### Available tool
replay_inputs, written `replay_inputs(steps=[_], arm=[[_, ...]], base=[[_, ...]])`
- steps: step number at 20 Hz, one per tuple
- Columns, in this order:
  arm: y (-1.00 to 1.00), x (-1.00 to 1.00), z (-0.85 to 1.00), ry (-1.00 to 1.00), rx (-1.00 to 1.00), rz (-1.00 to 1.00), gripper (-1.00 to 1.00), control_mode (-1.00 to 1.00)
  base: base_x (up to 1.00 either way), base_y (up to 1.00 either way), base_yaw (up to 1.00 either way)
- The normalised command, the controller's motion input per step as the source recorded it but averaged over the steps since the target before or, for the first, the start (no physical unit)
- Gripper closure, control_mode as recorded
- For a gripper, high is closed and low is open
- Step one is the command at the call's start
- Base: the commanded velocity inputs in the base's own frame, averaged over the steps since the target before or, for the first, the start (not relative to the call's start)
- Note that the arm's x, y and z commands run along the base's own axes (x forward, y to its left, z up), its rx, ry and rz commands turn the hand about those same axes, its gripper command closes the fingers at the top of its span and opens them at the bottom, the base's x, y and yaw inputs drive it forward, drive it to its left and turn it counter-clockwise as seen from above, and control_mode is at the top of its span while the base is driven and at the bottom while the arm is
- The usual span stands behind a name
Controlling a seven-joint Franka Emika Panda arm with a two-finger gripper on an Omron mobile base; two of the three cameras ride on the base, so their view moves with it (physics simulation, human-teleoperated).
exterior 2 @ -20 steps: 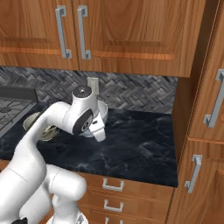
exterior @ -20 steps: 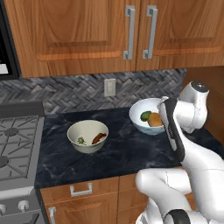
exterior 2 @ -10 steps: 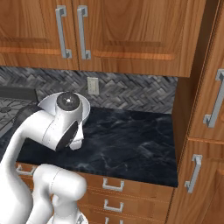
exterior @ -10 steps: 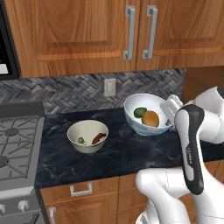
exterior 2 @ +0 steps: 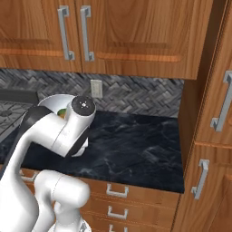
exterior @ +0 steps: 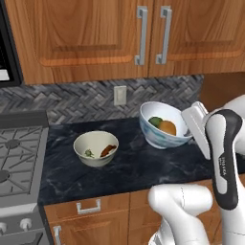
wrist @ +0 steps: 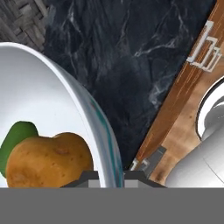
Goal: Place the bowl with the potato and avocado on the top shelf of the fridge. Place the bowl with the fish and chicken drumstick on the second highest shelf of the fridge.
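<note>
while we are holding the white bowl [exterior: 162, 125] by its right-hand rim, lifted off the dark counter [exterior: 134, 167], the relation we are watching is how that bowl sits against our gripper [wrist: 111, 175]: in the hand view the rim is running up between the two dark finger tips, one tip inside the wall and one outside, so the jaws are pinching the rim rather than standing spread. the bowl's body is hanging out to the left of the jaws in the left base view, tilted so that its mouth is leaning toward the cabinets, and the whole weight is sitting to one side of the grip. inside it the potato [wrist: 50, 159] is lying just beside the pinched wall, with the green avocado [wrist: 15, 138] touching it on the far side. the second bowl [exterior: 95, 148], with the chicken drumstick [exterior: 108, 150] and the fish [exterior: 89, 153], is resting on the counter well apart to the left. we are judging that the carry to the top shelf is calling for a level wrist, since a one-sided hold could let the bowl swing and the potato roll toward the low rim.
</note>
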Motion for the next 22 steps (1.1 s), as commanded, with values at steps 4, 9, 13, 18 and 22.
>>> replay_inputs(steps=[4, 9, 13, 18, 22], arm=[[0.00, 0.00, 0.00, 0.00, 0.00, 0.00, 1.00, 1.00], [0.00, 0.00, 0.00, 0.00, 0.00, 0.00, 1.00, 1.00], [0.00, 0.00, 0.00, 0.00, 0.00, 0.00, 1.00, 1.00], [0.00, 0.00, 0.00, 0.00, 0.00, 0.00, 1.00, 1.00], [0.00, 0.00, 0.00, 0.00, 0.00, 0.00, 1.00, 1.00]], base=[[-0.63, 0.01, -0.02], [-0.54, 0.00, -0.33], [-0.32, 0.00, -0.57], [-0.11, 0.00, -0.69], [-0.28, 0.00, -0.77]])
